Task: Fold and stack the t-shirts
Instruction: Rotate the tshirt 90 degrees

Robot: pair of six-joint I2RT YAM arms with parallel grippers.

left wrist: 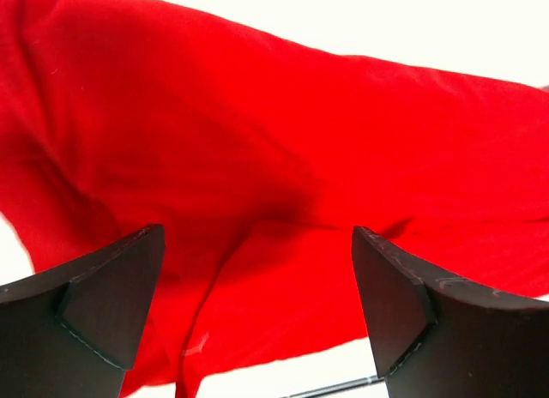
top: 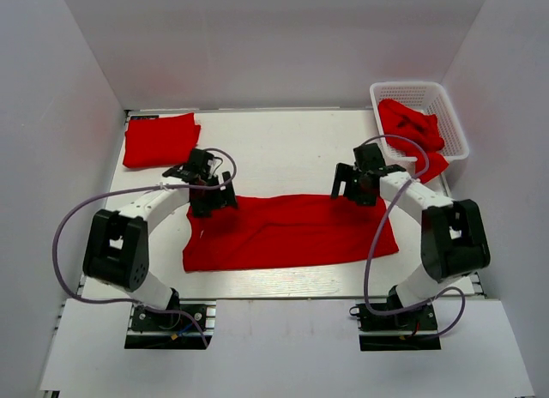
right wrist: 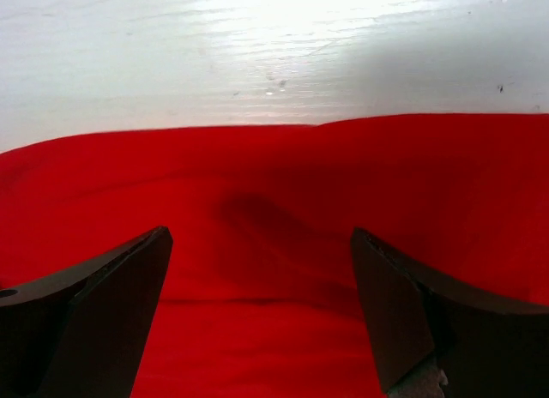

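Note:
A red t-shirt (top: 292, 232) lies spread in a wide strip across the middle of the table. My left gripper (top: 212, 202) is open over its far left corner; the left wrist view shows red cloth (left wrist: 283, 183) between and beyond the spread fingers (left wrist: 111, 295). My right gripper (top: 356, 190) is open over the shirt's far right edge; the right wrist view shows the cloth (right wrist: 274, 269) under the fingers (right wrist: 403, 312), its edge against the white table. A folded red t-shirt (top: 159, 139) lies at the far left. More red t-shirts (top: 412, 128) fill the basket.
A white lattice basket (top: 455, 123) stands at the far right corner against the white wall. White walls enclose the table on the left, back and right. Purple cables loop from both arms.

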